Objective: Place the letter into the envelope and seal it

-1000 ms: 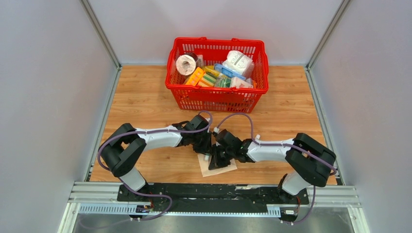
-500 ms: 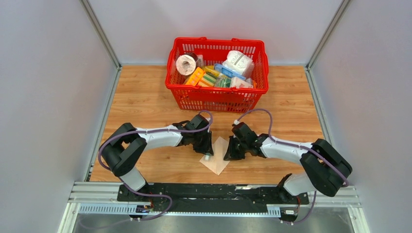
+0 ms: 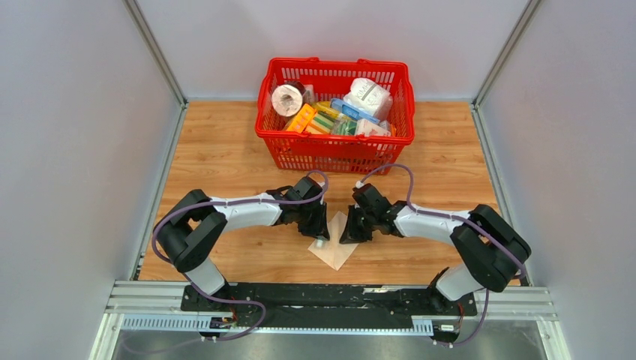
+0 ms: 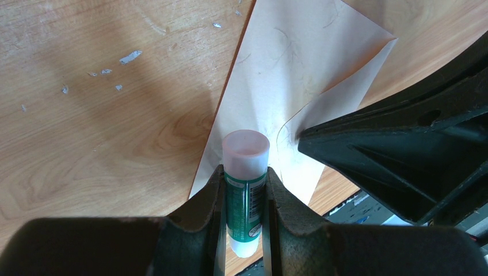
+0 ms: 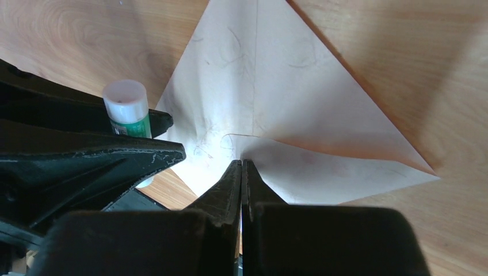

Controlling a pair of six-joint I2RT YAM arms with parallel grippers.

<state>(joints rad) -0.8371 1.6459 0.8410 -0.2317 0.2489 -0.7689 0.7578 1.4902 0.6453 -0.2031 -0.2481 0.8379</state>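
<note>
The tan envelope (image 3: 335, 246) lies cornerwise on the wooden table between my two grippers, its pale flap (image 5: 322, 167) folded over its body (image 5: 276, 86). My left gripper (image 3: 319, 234) is shut on an upright green glue stick (image 4: 246, 150) with a white cap, which stands over the envelope's left edge (image 4: 230, 115). My right gripper (image 5: 241, 164) is shut, with its fingertips at the rounded tip of the flap; nothing shows between the jaws. In the right wrist view the glue stick (image 5: 128, 109) rises just left of the flap. The letter is out of view.
A red basket (image 3: 334, 140) full of packets and rolls stands at the back centre of the table. Grey walls close in the left, right and back. The black rail (image 3: 330, 298) with both arm bases runs along the near edge.
My right gripper has left the top of the envelope, gone right, then come back a little to its right edge. The envelope has turned cornerwise. The left gripper has stayed put.
</note>
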